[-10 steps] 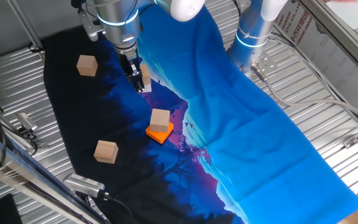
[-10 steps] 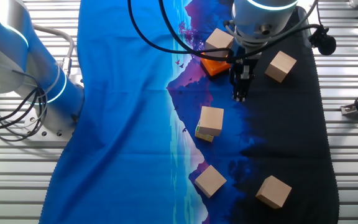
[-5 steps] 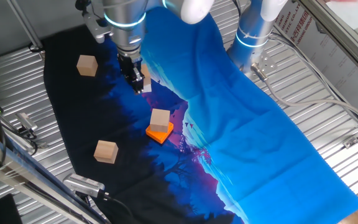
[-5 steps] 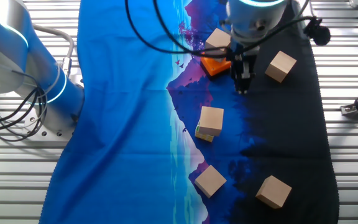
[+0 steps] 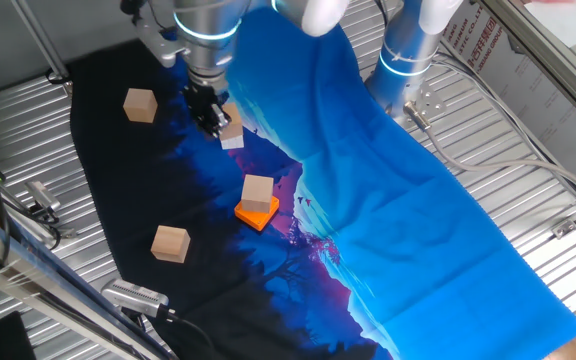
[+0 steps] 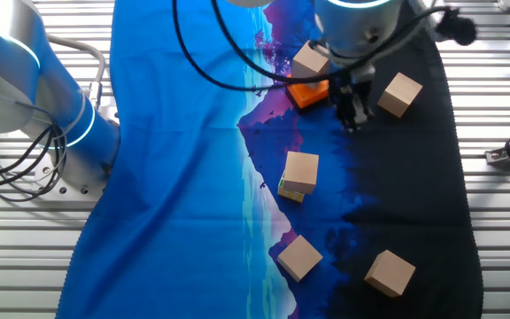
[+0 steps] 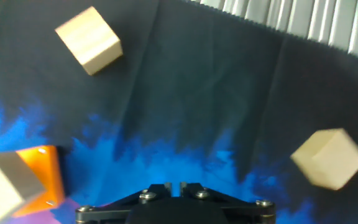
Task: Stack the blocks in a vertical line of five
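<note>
Wooden cubes lie scattered on a blue-and-black printed cloth [image 5: 398, 200] that covers the ribbed metal table [image 5: 528, 170], and none is stacked on another wooden cube. The tool [image 6: 352, 120] hangs above the dark part of the cloth with nothing in it; its fingers appear close together in the fixed views, but whether they are fully together I cannot tell, and the hand view also shows them close together. Nearest the tool is a cube [image 6: 302, 171] resting on a small green-and-white puzzle cube [image 6: 288, 189], just below the tool in that fixed view; from the opposite camera the same cube [image 5: 232, 126] sits right beside the fingers. Another cube [image 6: 400, 94] lies close to the tool's right in that view. A third cube [image 6: 310, 59] rests on a flat orange square [image 6: 310, 93] just to the tool's left. Two more cubes, one [image 6: 300, 257] on the blue print and one [image 6: 390, 272] on the black, lie well apart from the tool toward the near edge.
</note>
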Controlling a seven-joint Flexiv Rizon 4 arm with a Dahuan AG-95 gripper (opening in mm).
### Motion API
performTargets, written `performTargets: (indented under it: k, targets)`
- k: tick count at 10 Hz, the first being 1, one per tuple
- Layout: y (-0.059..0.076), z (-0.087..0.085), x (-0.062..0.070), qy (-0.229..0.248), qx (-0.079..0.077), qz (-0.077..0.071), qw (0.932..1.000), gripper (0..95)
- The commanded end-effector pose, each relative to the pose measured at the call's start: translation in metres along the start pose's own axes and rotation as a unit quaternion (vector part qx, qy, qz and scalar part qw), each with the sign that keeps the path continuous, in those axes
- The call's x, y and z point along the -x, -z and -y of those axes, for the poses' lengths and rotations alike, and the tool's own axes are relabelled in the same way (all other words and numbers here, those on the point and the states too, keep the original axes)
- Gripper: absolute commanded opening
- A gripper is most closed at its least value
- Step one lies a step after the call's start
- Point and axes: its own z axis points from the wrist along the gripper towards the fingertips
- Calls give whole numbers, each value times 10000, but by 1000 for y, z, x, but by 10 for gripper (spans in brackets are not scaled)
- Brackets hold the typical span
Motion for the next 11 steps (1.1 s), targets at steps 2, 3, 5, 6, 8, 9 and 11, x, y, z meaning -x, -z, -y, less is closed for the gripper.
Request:
performTargets:
  k: [2, 3, 5, 6, 8, 9, 11]
  targets:
    - [2, 19, -4, 367, 187, 28, 9991, 570]
    - [-5, 20, -8, 415, 324, 65, 9986, 760]
    - [-16, 18, -17, 374, 541, 120, 9978, 950]
    - [-22, 15, -24, 404, 540, 78, 9977, 950]
    - [-28, 12, -32, 551, 568, 25, 9969, 950]
    - [-29, 12, -33, 378, 567, 31, 9977, 950]
    - [-29, 12, -33, -307, 544, 11, 9980, 950]
